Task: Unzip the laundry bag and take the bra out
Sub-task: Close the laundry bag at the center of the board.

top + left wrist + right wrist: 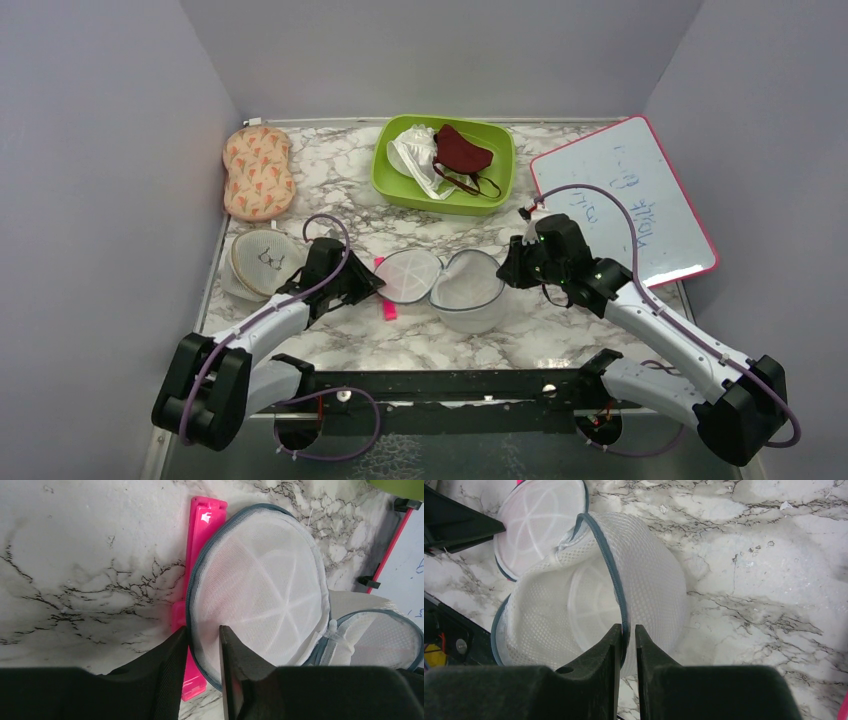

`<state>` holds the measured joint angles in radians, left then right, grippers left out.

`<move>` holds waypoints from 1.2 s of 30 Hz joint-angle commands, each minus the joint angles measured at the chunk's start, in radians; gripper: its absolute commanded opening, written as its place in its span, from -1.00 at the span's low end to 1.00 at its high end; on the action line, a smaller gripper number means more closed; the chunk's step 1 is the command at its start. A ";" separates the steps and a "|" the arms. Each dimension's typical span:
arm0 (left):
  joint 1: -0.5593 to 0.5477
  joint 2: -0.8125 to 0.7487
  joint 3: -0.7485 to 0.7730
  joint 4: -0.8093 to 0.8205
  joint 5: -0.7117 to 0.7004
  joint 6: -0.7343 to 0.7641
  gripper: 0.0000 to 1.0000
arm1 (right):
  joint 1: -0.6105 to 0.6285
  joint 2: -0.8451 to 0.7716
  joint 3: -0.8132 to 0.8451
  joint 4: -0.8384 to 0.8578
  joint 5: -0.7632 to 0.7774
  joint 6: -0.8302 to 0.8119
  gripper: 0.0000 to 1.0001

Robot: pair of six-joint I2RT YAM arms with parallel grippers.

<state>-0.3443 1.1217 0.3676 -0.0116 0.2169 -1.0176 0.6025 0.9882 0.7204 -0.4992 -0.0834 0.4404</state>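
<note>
Two arms reach from the near edge over a marble table [330,345], which takes about a third of the top view. At the far right lies a whiteboard [625,195] with a pink frame, turned at an angle. A green tray [385,185] stands at the far side in the middle. Far left, close to the wall, lies a peach patterned pad [258,172].

In the middle of the table, between the two arms, lies the laundry bag [470,285]. It is unzipped and opened into two round halves of white mesh with a dark rim. The halves lie side by side and are joined where they meet. The right half has its hollow side up, and the left half [408,275] lies flatter. A beige mesh case [262,262] with a dark icon sits at the left, just behind the left arm.

In the tray are a dark red bra [460,150] and, to its left, a white bra [412,150].

The left gripper [372,280] is at the left rim of the left half. Its fingers are nearly together, with the rim and mesh between them. The right gripper [508,270] pinches the dark rim of the right half, and only a thin gap is between its fingers.

A pink plastic clip [388,310] lies partly under the left half.
</note>
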 commanded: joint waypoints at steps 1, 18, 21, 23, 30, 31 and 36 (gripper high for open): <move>0.004 0.000 -0.008 0.048 0.035 0.003 -0.61 | 0.003 0.002 -0.011 0.025 -0.016 0.001 -0.70; 0.005 -0.245 0.065 0.065 -0.002 0.149 -1.00 | 0.003 -0.004 -0.007 0.024 0.003 0.003 -0.70; 0.004 -0.264 0.112 0.120 0.030 0.256 -1.00 | 0.003 -0.006 -0.004 0.024 0.021 0.013 -0.70; 0.003 -0.261 0.157 0.153 0.068 0.347 -1.00 | 0.003 -0.005 0.002 0.025 0.029 0.016 -0.70; -0.057 -0.215 0.316 0.182 0.236 0.790 -1.00 | 0.003 0.013 0.015 0.051 0.024 0.025 -0.70; -0.078 -0.206 0.331 0.180 0.247 0.850 -1.00 | 0.003 0.018 0.017 0.056 0.024 0.026 -0.70; -0.257 -0.162 0.393 0.141 0.195 1.148 -1.00 | 0.003 0.049 0.033 0.050 0.070 0.037 -0.70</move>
<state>-0.4789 0.9298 0.7124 0.1375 0.3954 -0.2066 0.6025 1.0161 0.7151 -0.4736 -0.0723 0.4591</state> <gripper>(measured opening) 0.006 0.149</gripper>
